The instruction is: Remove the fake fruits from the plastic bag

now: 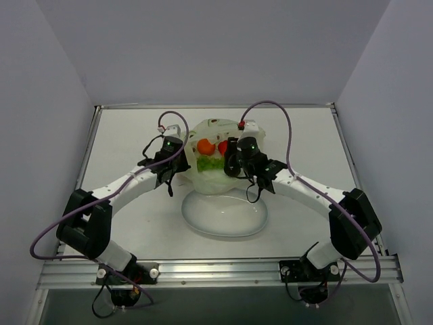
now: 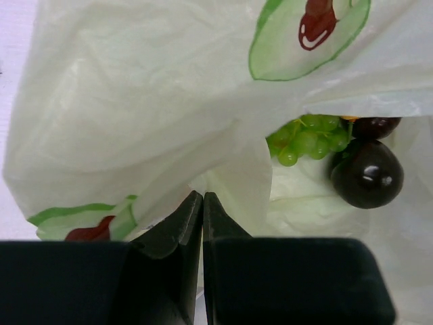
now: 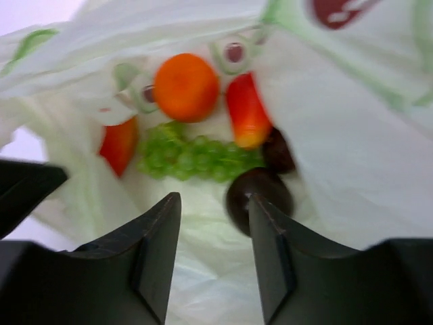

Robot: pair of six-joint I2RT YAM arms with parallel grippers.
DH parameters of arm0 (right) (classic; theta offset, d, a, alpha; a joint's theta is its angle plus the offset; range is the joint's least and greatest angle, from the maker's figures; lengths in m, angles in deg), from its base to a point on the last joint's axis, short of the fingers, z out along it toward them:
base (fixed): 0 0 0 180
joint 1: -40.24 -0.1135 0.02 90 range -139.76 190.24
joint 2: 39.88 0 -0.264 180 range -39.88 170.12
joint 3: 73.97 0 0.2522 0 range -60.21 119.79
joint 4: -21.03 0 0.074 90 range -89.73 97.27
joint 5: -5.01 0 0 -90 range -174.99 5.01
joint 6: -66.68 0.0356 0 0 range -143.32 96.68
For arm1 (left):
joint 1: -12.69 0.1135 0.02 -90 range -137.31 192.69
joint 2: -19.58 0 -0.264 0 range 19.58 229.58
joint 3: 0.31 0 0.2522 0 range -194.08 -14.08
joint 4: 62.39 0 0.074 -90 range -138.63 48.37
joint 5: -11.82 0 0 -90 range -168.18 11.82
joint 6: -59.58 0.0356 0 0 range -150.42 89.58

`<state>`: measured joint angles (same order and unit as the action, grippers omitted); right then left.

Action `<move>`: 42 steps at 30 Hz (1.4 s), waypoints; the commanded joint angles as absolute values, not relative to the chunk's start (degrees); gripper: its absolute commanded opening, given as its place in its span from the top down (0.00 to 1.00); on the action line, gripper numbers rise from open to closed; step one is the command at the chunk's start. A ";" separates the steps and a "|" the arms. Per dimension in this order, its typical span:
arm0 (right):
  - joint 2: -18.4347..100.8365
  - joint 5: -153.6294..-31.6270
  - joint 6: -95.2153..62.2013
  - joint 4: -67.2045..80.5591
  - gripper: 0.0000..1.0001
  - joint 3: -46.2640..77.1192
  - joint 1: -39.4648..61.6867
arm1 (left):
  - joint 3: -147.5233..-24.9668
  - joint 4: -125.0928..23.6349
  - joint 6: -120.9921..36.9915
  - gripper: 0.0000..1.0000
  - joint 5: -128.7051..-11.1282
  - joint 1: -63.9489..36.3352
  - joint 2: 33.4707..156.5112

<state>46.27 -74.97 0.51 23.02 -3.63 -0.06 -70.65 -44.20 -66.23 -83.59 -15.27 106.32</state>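
Observation:
The pale green-white plastic bag [image 1: 220,156] lies mid-table with its mouth toward the arms. Inside it I see a round orange [image 3: 185,87], an orange-red oval [image 3: 246,112], a red strawberry-like piece [image 3: 120,143], a green grape bunch [image 3: 193,158] and two dark maroon balls [image 3: 259,196]. The grapes [image 2: 308,137] and a maroon ball [image 2: 367,173] also show in the left wrist view. My left gripper [image 2: 202,198] is shut on the bag's edge [image 2: 223,169] at its left side. My right gripper [image 3: 214,201] is open at the bag's mouth, just short of the nearer maroon ball.
A white oval plate [image 1: 223,215] lies just in front of the bag, between the two arms. Grey walls stand around the table on three sides.

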 commanded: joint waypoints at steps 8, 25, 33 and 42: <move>51.41 -76.35 -2.74 26.60 0.83 -10.46 12.79 | -67.34 -53.19 -68.65 0.98 -80.99 -16.05 104.66; 79.56 -97.47 -5.22 40.69 0.86 11.85 23.10 | -69.88 -62.68 -70.41 0.98 -78.28 -11.41 116.08; 61.03 -90.61 0.06 32.70 0.53 -1.31 22.40 | -71.56 -61.89 -68.74 0.98 -76.51 -11.91 112.32; 47.22 -87.71 -3.37 26.36 0.35 -3.79 15.72 | -63.65 -64.71 -69.45 0.98 -75.19 -15.08 105.98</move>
